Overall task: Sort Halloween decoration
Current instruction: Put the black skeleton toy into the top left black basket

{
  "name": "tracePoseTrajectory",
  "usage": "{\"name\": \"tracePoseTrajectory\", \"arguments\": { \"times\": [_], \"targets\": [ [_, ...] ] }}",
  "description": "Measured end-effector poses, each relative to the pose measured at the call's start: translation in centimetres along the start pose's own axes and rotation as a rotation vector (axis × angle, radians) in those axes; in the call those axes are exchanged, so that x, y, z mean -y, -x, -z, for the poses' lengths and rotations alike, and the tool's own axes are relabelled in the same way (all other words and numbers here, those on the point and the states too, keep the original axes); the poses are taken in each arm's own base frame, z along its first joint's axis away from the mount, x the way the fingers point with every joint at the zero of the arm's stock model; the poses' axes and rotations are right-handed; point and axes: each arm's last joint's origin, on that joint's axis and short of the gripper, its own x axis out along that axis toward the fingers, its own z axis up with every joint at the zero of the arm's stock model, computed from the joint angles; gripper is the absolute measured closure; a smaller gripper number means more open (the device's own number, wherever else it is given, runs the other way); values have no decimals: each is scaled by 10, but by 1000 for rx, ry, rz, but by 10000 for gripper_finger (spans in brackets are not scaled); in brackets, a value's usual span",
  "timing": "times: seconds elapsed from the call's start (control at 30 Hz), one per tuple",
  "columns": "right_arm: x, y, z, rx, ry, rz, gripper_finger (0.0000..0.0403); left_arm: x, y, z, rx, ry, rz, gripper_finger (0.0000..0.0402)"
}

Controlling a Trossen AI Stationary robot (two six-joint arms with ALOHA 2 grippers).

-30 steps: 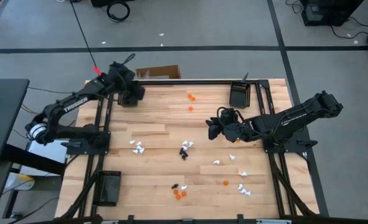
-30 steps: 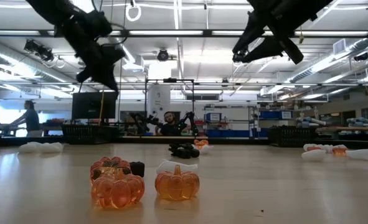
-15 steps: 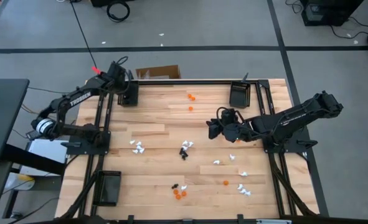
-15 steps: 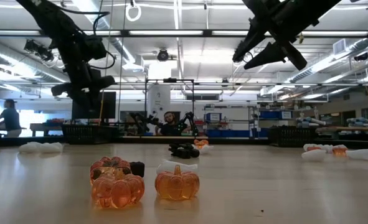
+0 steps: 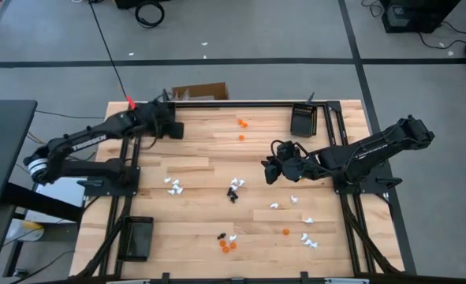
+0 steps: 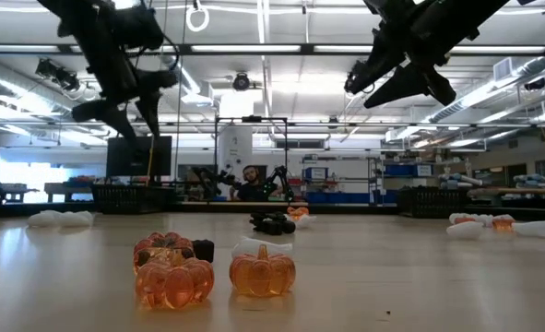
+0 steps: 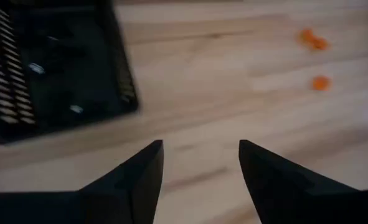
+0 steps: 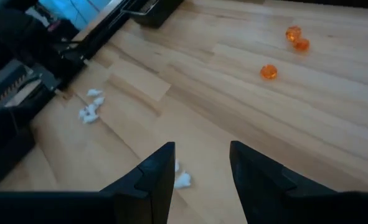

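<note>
The Halloween decoration lies scattered over the wooden table: white trinkets (image 5: 173, 186), black ones (image 5: 233, 192) and orange ones (image 5: 227, 245), with three more orange ones (image 5: 240, 123) at the far side. The low view shows orange pumpkins (image 6: 172, 281) close up. My left gripper (image 5: 172, 128) hovers open at the far left, beside a black tray (image 7: 53, 62), with nothing between its fingers (image 7: 140, 174). My right gripper (image 5: 269, 170) hangs open above the table's middle right, clear of the white trinkets (image 8: 182, 180) below it.
A second black tray (image 5: 303, 120) stands at the far right and a third (image 5: 136, 237) at the near left. Bare wood lies between the far orange trinkets (image 7: 320, 82) and the clusters in the middle. A cardboard box (image 5: 201, 91) sits behind the table's far edge.
My left gripper has opened over the far left tray; it was shut a second ago. It has rolled about its own axis and swung first toward the far left corner, then back toward the table's middle. No trinket on the table has moved.
</note>
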Motion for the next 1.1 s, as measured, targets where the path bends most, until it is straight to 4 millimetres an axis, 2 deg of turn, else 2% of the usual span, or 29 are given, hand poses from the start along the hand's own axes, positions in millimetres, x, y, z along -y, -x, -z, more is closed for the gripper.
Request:
{"name": "tracePoseTrajectory", "arguments": {
  "times": [0.2,0.43,0.57,0.77,1.1],
  "targets": [
    [-4,0,-2,8,-90,-44,243,24,15,35,-18,-117,65,194],
    [-8,5,-2,128,-104,-11,243,24,20,67,-122,-311,-54,196],
    [-12,8,2,130,-118,-41,243,22,27,84,-179,-309,-91,196],
    [-15,11,5,120,-118,-56,243,28,37,106,-207,-324,-44,196],
    [-22,20,15,90,-225,-118,243,31,47,125,-171,-301,-9,196]
  ]
}}
